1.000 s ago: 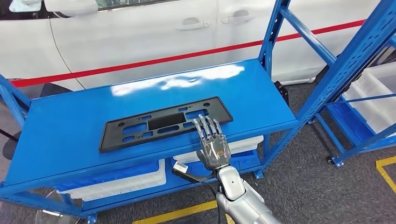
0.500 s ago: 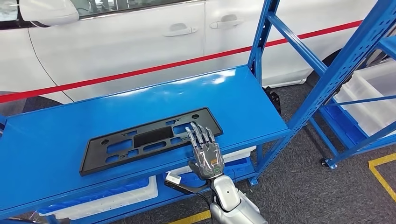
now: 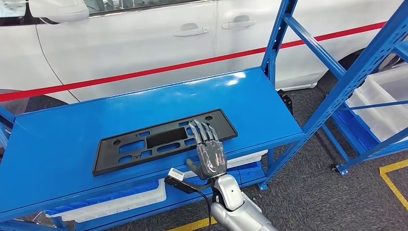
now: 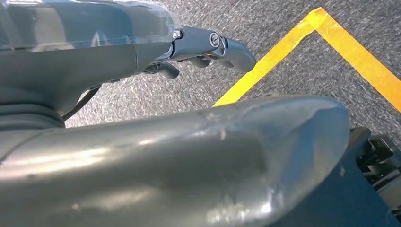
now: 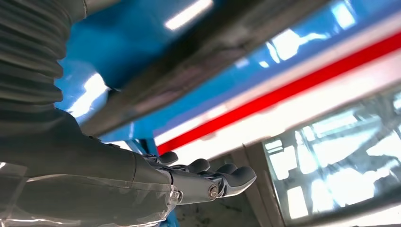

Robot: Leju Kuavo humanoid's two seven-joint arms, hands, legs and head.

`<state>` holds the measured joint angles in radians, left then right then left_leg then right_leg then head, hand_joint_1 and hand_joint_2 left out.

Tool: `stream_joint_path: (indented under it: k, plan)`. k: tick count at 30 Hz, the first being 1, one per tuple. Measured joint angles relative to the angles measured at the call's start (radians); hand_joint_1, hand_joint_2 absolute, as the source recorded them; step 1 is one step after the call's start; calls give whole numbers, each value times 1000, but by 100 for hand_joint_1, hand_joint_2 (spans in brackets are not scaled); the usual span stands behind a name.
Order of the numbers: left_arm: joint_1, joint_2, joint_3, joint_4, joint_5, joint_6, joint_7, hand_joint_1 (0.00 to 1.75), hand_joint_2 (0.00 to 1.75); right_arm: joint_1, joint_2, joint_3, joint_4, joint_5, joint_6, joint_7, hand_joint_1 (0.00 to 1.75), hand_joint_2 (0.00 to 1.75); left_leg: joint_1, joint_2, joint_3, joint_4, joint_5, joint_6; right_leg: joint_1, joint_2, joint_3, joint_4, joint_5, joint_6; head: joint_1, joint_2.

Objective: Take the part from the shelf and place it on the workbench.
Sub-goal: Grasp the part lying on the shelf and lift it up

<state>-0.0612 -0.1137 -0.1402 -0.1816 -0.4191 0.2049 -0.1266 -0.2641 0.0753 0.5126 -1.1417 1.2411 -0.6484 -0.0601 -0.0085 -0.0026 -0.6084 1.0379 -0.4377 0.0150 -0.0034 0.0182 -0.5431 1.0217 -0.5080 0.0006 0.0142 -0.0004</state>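
Note:
The part, a long black plate frame (image 3: 159, 139) with cut-outs, lies flat on the blue shelf board (image 3: 62, 139). My right hand (image 3: 208, 151) reaches in from the shelf's front edge, fingers stretched out and spread, their tips lying over the frame's far half toward its right end. It holds nothing. In the right wrist view the fingers (image 5: 208, 182) are straight beneath the dark frame (image 5: 213, 52). My left hand (image 4: 208, 45) hangs over grey floor with its fingers loosely extended and nothing in them.
A white car (image 3: 144, 38) with a red stripe stands right behind the shelf. White bins (image 3: 115, 204) sit on the level below. A blue upright (image 3: 274, 41) rises at the shelf's right end, with another rack and bin (image 3: 385, 103) beyond. Yellow tape (image 3: 397, 180) marks the floor.
The camera has moved only slightly, so the whole scene sits nearly where it was. My right hand has crept a little further over the frame's near edge. The frame itself lies as before.

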Motion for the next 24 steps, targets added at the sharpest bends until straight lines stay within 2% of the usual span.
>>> stream_joint_path:
  k: [11, 18, 24]
  plan:
    - [9, 0, 23, 0, 6, 15, -8, 0, 0, -11, -53, 36, -219, -45, 88, -1, 0, 175, 0, -4, 0, 0, 1, 2, -1, -3, 2, -1, -1, 1, 0, 0]
    - [7, 0, 25, 0, -4, 12, -8, 0, 0, -17, -61, 57, -214, -37, 128, 14, 0, 175, 0, -4, 0, 0, 1, 2, 0, -3, 2, -1, -1, 1, 0, 0]
    - [0, 0, 25, 0, -15, 7, -5, 0, 0, -37, -61, 70, -132, -72, 157, 13, 0, 175, 0, -5, 0, 0, 1, 2, 0, -4, 2, -1, -1, 1, 0, 0]
